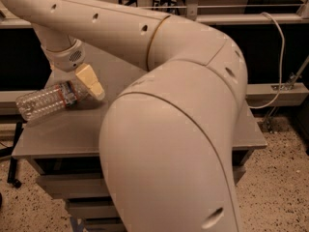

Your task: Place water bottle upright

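Note:
The water bottle is clear ribbed plastic with a reddish label band near its neck. It lies nearly level at the left of the grey table, and its base end reaches past the table's left edge. My gripper hangs from the wrist at the upper left and is open at the bottle's neck end. One cream finger shows on the near side. The other finger and the cap are hidden behind the bottle and the wrist.
My own arm's large elbow and forearm fill the middle of the view and hide most of the table top. A cable hangs at the right. A speckled floor lies below, and drawers sit under the table.

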Action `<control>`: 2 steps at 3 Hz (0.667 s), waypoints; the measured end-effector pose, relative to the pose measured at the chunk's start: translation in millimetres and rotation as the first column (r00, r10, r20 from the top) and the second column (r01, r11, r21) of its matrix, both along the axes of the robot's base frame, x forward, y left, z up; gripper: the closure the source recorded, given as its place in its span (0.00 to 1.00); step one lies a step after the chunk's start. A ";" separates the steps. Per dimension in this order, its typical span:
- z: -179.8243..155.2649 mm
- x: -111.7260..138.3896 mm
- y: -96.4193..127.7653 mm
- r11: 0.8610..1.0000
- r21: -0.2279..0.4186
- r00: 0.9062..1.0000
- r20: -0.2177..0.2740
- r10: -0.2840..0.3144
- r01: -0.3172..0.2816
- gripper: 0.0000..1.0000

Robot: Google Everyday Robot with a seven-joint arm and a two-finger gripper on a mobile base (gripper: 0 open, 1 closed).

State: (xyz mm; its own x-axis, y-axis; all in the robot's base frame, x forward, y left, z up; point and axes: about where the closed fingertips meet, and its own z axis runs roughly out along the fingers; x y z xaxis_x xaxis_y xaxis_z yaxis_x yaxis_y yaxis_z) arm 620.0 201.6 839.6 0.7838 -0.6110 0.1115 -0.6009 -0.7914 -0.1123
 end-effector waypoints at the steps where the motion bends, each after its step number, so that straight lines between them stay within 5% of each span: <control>1: 3.1 -8.9 9.9 0.998 0.048 0.999 -0.010 -0.051 0.052 0.00; 2: 2.5 -17.6 21.5 0.991 0.090 0.995 -0.030 -0.092 0.094 0.00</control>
State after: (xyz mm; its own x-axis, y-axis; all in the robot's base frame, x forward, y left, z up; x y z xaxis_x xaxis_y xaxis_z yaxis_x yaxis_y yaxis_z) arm 602.4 223.1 842.1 0.7251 -0.6879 0.0323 -0.6749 -0.7192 -0.1652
